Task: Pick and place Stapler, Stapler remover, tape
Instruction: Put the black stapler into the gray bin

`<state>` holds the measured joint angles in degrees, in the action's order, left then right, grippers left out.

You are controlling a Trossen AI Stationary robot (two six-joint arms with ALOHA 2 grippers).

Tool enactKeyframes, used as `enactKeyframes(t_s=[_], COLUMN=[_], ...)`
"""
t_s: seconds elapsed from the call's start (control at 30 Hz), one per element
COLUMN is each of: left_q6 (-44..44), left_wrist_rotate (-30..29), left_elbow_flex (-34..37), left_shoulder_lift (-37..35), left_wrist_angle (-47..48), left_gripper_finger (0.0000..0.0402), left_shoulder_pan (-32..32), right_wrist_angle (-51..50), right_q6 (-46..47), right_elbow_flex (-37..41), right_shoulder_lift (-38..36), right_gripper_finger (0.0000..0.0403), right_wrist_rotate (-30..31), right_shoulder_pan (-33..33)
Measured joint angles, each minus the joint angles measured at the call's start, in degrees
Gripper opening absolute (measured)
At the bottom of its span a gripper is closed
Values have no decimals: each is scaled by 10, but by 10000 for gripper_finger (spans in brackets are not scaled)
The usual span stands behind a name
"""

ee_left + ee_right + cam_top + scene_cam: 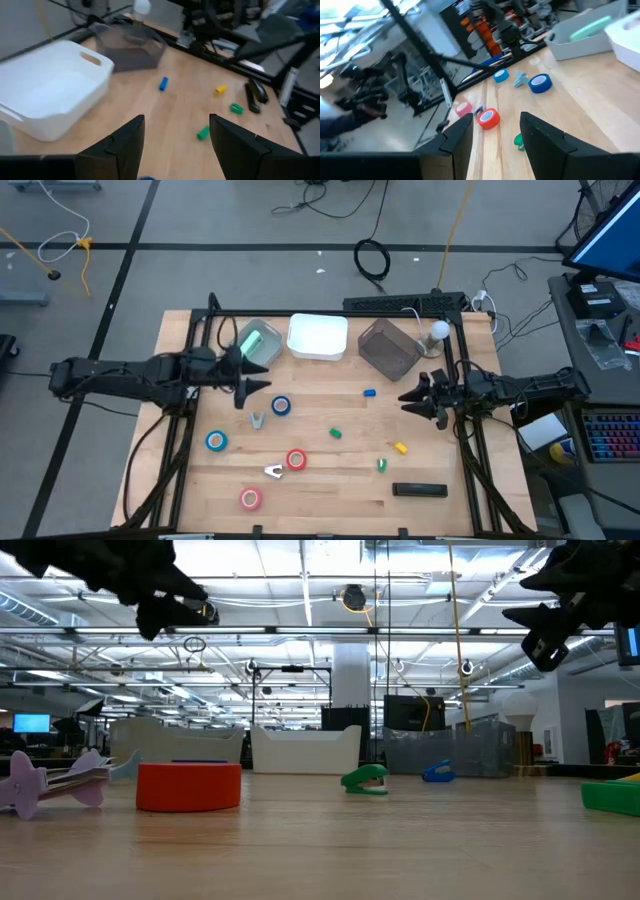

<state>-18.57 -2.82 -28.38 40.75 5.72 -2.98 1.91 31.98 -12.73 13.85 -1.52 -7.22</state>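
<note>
Presently: blue tape roll, mid-bench, light, rigid, slick; pinch across ring; both grippers' fingers open, empty.

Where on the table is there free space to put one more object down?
Bare wood lies between the white bin and the black stapler, broken only by small bits. The left-centre is crowded: blue tape, red tape and staple removers.
</note>
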Motion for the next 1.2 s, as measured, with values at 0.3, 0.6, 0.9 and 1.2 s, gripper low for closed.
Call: enactKeyframes(t_s=[0.3, 0.6, 0.9, 1.2], left_q6=[-48, -75, -71, -66], left_wrist_rotate=[-6, -8, -21, -28], left_elbow_flex=[109, 120, 120, 120], left_shoulder_lift=[-16, -16, -16, -16], left_wrist_angle=[-123, -138, -137, -132], left_gripper_finger=[223, 223, 223, 223], left_shoulder_pan=[62, 82, 84, 83], right_wrist_angle=[0, -27, -278, -452], right_q6=[-21, -61, -73, 8], right_elbow_flex=[-1, -107, -298, -409], right_shoulder_lift=[32, 135, 281, 421], right_gripper_finger=[155, 149, 111, 76], right_wrist_rotate=[-40, -100, -122, -122], right_shoulder_pan=[0, -31, -149, -291])
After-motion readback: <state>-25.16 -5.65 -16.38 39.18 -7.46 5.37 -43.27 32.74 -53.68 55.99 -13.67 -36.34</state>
